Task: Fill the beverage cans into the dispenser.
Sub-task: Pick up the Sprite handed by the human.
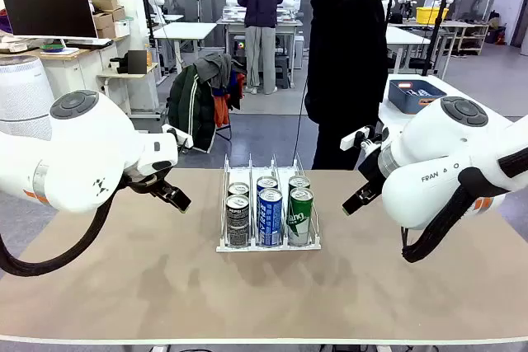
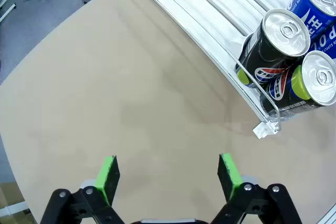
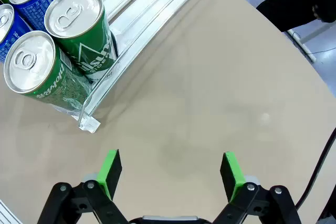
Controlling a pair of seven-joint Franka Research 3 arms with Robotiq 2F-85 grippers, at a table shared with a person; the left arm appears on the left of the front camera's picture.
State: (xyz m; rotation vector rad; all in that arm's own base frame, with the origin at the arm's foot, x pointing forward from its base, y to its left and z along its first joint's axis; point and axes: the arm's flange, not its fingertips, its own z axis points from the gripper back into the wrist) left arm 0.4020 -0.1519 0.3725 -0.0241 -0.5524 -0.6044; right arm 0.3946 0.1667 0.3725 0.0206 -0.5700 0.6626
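Dispenser point(image 1: 268, 247) at centre of table point(image 1: 124, 286). Six cans point(image 1: 270, 216) at its 6 o'clock end: black pair in 9 o'clock lane, blue in middle, green in 3 o'clock lane. Left gripper point(image 1: 177, 198) at dispenser's 9 o'clock, jaws apart, empty. Right gripper point(image 1: 355, 200) at its 3 o'clock, jaws apart, empty.

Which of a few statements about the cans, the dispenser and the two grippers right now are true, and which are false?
1. The black cans stand in the dispenser lane nearest the left arm. True.
2. The left gripper is shut on a can. False: it is open and empty, over bare table.
3. The blue cans lie tipped on the table. False: they stand upright in the middle lane.
4. The right gripper is open. True.
5. The green cans stand in the lane nearest the right arm. True.
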